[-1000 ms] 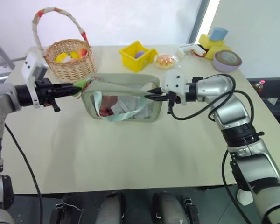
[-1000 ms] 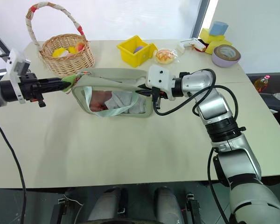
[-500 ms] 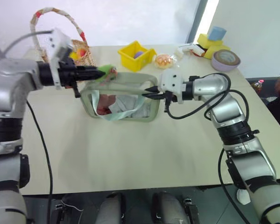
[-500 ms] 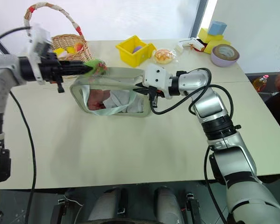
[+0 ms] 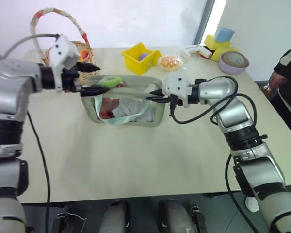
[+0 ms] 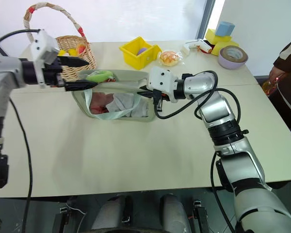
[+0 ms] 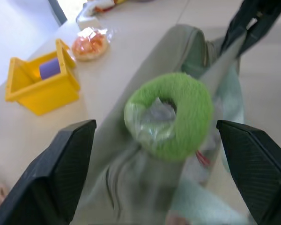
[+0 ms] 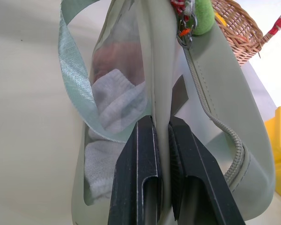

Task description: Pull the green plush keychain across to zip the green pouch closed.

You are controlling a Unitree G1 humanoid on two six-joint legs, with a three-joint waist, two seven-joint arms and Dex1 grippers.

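Where left gripper (image 5: 89,77) clamped green plush keychain (image 5: 109,81), jaws now apart.

Left gripper (image 5: 93,78) is hanging spread wide beside the green pouch (image 5: 136,87); right gripper (image 5: 155,95) is pinching the pouch's opposite end.

Test lab: prop-strewn table (image 5: 136,160) beside white walls.

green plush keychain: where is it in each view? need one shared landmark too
Left eye view: the small lime-green plush keychain lies on the pouch's top edge, just past the open left gripper.
Right eye view: upper left of centre.
Left wrist view: centre, between the fingers.
Right wrist view: top edge, by the zipper pull.
Shared landmark: the yellow plastic bin.
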